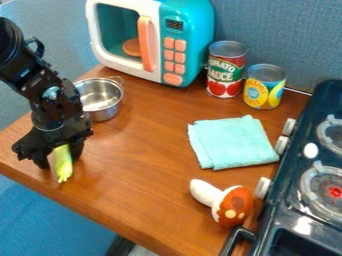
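Camera view: at eight o'clock, a likely light, stiff green toy vegetable point(63, 165) is pinched at its top by the part-open gripper point(61, 156).

1 slender yellow-green item point(63, 162) | tip toward counter's point(133, 200) near edge

A blue-grey wall point(280, 30) — behind a glossy wooden tabletop point(143, 155).

We find a way through the middle of the worktop point(143, 157), between the metal pot point(100, 97) and the folded cloth point(234, 142). The toy microwave point(189, 25) and two cans point(226, 70) wall off the back edge; the toy mushroom point(230, 205) and stove knobs point(263, 188) narrow our right side. The gripper point(60, 159) blocks the left corner.
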`<state>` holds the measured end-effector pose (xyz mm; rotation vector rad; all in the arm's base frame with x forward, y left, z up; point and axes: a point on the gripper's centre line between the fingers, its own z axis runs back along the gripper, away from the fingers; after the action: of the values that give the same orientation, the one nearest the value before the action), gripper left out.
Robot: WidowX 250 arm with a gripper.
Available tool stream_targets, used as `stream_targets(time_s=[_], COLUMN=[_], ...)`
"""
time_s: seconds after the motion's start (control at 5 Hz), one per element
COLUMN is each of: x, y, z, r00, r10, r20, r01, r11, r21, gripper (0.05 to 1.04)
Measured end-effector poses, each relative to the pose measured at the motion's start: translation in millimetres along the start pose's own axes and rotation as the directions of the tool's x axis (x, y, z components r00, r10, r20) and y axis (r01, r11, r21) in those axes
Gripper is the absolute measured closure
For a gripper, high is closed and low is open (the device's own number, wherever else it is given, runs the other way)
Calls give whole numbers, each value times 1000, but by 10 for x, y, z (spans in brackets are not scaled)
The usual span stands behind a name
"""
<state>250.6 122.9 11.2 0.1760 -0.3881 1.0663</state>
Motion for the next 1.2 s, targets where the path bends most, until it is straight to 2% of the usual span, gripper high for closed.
stream_targets(time_s=[0.2, 0.4, 0.6, 0.8, 1.0, 1.2], x=[-9, 0, -7, -83, -235, -364], y=[14, 38, 24, -32, -149, -325], z=[-3, 2, 5, 48, 103, 165], r00=[996, 980, 951, 930, 927, 947], r10=[87, 198, 309, 365, 364, 291], r20=[2, 20, 21, 41, 87, 136], r01=[-87, -198, -309, -366, -372, -312], r11=[996, 980, 951, 930, 924, 935], r21=[6, 26, 10, 24, 92, 171], gripper=[579, 635, 635, 635, 635, 639])
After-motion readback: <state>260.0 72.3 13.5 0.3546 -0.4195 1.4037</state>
